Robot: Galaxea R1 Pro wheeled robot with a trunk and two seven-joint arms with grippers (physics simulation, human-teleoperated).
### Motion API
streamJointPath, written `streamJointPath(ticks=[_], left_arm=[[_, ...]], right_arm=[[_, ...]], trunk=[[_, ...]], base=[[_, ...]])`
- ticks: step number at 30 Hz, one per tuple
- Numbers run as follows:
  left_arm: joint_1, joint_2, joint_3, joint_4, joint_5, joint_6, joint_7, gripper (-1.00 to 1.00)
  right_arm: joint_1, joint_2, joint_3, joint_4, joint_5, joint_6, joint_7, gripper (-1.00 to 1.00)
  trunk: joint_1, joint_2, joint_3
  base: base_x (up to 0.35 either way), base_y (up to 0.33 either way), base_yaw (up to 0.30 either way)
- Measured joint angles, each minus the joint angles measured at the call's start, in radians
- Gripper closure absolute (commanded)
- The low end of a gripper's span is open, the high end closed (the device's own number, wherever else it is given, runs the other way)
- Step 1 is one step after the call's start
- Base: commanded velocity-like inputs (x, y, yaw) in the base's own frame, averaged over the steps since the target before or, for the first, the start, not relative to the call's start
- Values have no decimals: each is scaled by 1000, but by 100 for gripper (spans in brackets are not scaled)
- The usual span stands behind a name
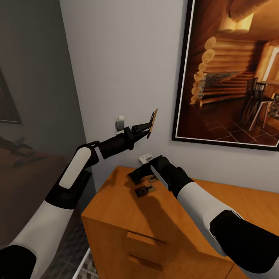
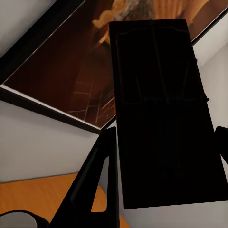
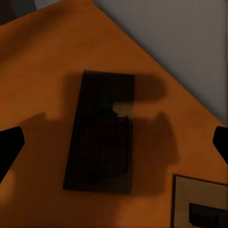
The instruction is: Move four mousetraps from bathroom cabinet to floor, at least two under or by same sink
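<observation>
Hovering over the cabinet (image 1: 128,209) top, the right gripper (image 3: 114,142) has jaws spread wide with a mousetrap (image 3: 102,133) lying flat directly below, between them; its long axis runs crosswise to the gap between the jaws. A second trap's pale corner (image 3: 199,204) lies just beside. Left gripper (image 1: 149,126), raised near the wall, clamps another mousetrap (image 1: 154,122) on edge. Head view adds the trap (image 1: 145,190) lying nearer the front of the surface.
</observation>
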Motion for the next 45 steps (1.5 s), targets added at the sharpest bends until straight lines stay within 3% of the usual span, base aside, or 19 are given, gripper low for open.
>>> streamJointPath(ticks=[10, 14, 20, 27, 34, 45], left_arm=[[0, -1, 0, 0, 0, -1, 0, 100], [0, -1, 0, 0, 0, -1, 0, 100], [0, 0, 0, 1, 0, -1, 0, 100], [0, 0, 0, 1, 0, -1, 0, 100], [0, -1, -12, 0, 0, -1, 0, 100], [0, -2, -14, 0, 0, -1, 0, 100]], right_arm=[[1, 5, 2, 3, -2, -3, -2, -100], [3, 10, 2, 12, -10, -41, -3, -100], [7, 11, 3, 19, -72, -64, -11, -100], [8, 16, 4, 80, -107, -69, -55, -100], [8, 16, 3, 146, -203, -129, -77, -100], [9, 16, 2, 183, -221, -167, -118, -100]], trunk=[[0, 0, 0], [0, 0, 0], [0, 0, 0], [0, 0, 0], [0, 0, 0], [0, 0, 0]], base=[[52, 0, 0], [8, 0, 0], [1, 0, 0], [0, 0, 0], [0, 0, 0], [0, 0, 0]])
